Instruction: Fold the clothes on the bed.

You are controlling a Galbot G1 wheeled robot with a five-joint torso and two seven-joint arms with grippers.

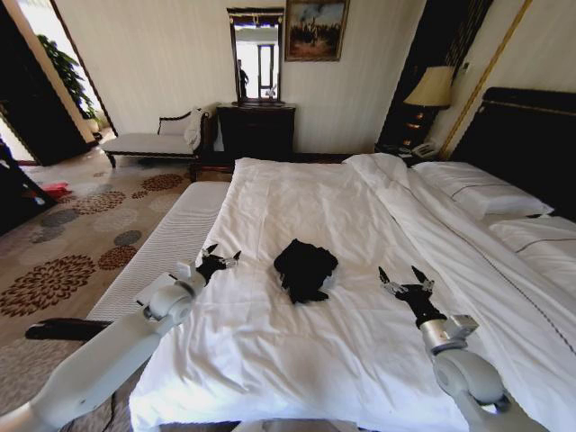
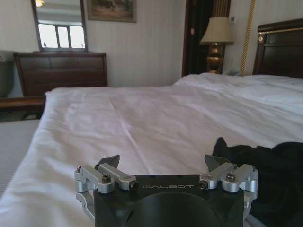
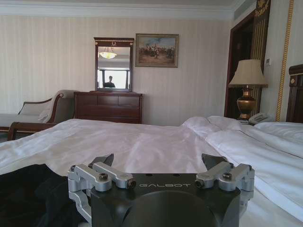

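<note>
Black T-shirt [image 1: 304, 269] bunched between spread left gripper [image 1: 220, 258] and right gripper [image 1: 405, 275].

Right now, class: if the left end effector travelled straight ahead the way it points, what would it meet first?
Probably only the bed's white duvet. The open left end effector points along the bed, with the black T-shirt off to its side, out of line. Depth is uncertain.

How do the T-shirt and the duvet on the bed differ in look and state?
The T-shirt is black; the duvet is white. The T-shirt lies bunched in a small heap; the duvet is spread flat, covering far more of the bed. Both are soft fabric.
</note>
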